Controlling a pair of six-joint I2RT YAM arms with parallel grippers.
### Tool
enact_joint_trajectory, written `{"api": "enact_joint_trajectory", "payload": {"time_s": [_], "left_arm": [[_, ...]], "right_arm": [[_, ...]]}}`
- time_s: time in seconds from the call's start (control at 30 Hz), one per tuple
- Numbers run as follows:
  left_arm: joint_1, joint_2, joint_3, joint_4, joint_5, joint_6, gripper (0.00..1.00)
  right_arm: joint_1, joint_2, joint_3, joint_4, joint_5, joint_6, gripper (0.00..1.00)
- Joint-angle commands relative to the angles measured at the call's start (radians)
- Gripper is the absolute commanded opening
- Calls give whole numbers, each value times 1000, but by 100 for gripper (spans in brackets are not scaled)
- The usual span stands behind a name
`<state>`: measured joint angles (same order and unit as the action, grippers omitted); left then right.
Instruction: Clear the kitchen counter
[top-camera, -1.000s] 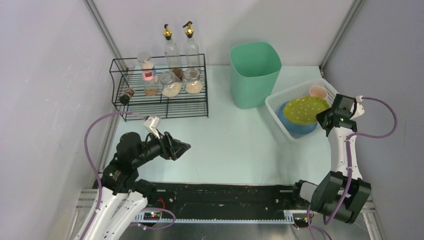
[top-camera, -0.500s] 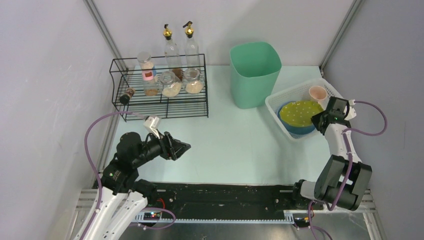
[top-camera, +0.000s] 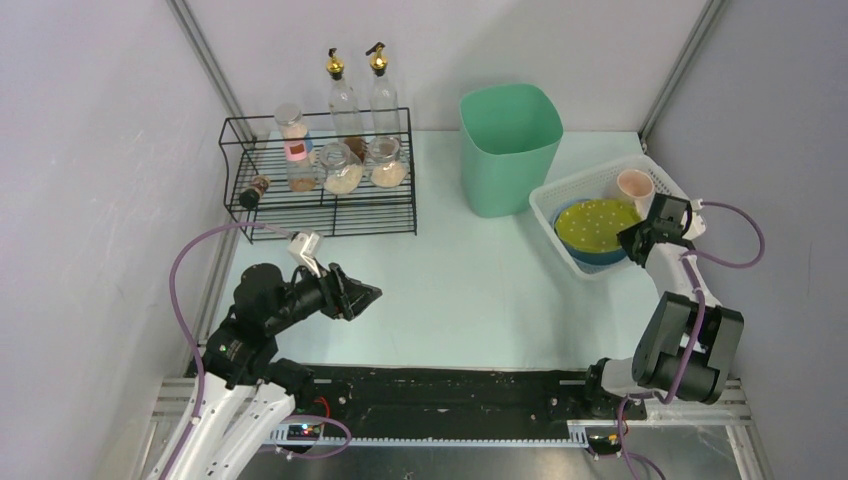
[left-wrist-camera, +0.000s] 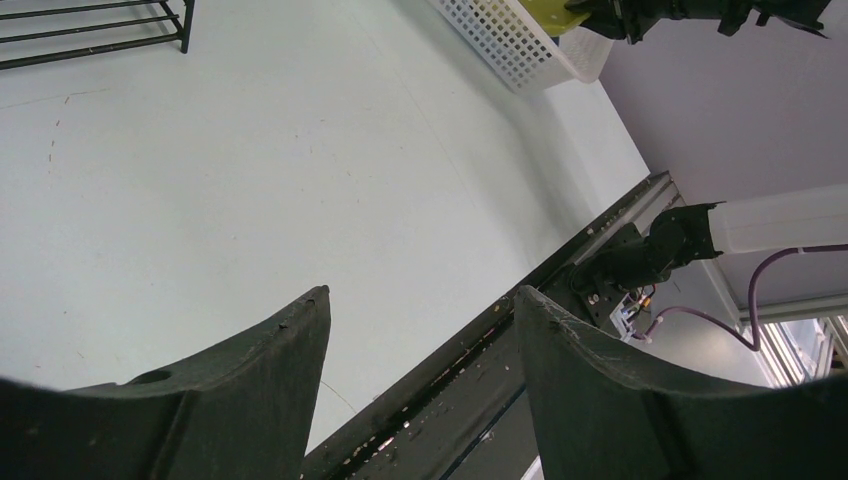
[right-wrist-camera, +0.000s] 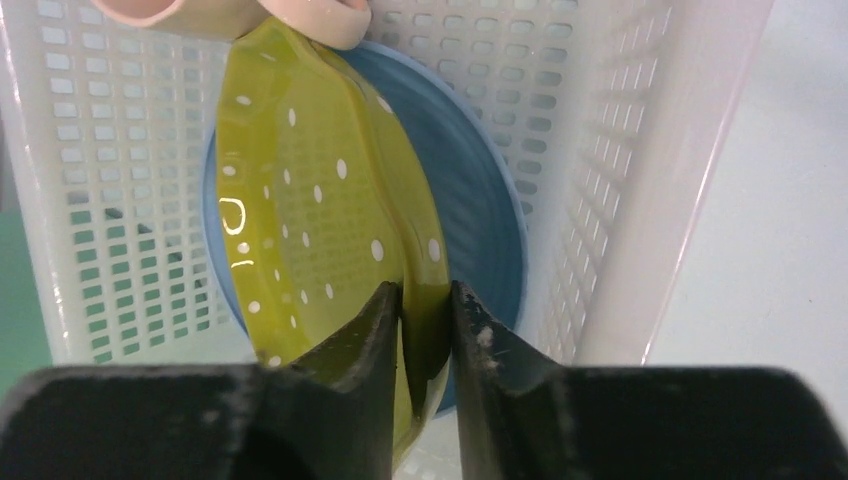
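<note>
The kitchen counter (top-camera: 470, 290) was a wide, flat top of pale mint green with a smooth matte surface. It formed the floor of a small booth with plain grey-lilac walls on three sides. Aluminium frame posts (top-camera: 207, 55) rose from the two far corners. A black rail (top-camera: 440, 385) ran along the near edge, where both arms were bolted. From the left wrist camera, a few faint thin scratch marks (left-wrist-camera: 58, 125) showed on the green surface.

At the far left a black wire rack (top-camera: 320, 212) stood on the counter with glass jars (top-camera: 342, 168) inside it and two oil bottles with gold pourers (top-camera: 345, 95) at its back. A mint-green bin (top-camera: 510, 150) stood upright at the far middle. Just to the right of it, a white plastic basket (top-camera: 580, 183) sat on the far right part of the counter, and a pink cup (top-camera: 634, 186) was in its far corner.

The right gripper (right-wrist-camera: 427, 300) was pinching the near rim of a yellow-green dotted plate (right-wrist-camera: 320, 220). This plate was tilted over a blue plate (right-wrist-camera: 480, 210) inside the basket, and its far edge was close to the cup.

The left gripper (left-wrist-camera: 420, 300) hung over the near left part of the counter. Its fingers were spread apart and nothing was between them.
</note>
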<state>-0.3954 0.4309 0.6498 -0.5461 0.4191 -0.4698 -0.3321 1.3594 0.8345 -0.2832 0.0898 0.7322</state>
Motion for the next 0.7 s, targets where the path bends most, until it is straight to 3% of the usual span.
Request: {"api": "enact_joint_trajectory", "payload": {"time_s": [0.0, 0.07, 0.33, 0.67], "left_arm": [[-5, 2, -4, 14, -9, 11, 72], [-5, 2, -4, 14, -5, 10, 72], [-5, -3, -6, 15, -4, 11, 72], [-6, -21, -6, 15, -2, 11, 72]], "right_arm": [[1, 59, 34, 77, -27, -30, 31], [1, 89, 46, 58, -37, -43, 42], [0, 160, 92, -21, -57, -85, 62], [21, 158, 206, -201, 112, -213, 69]]}}
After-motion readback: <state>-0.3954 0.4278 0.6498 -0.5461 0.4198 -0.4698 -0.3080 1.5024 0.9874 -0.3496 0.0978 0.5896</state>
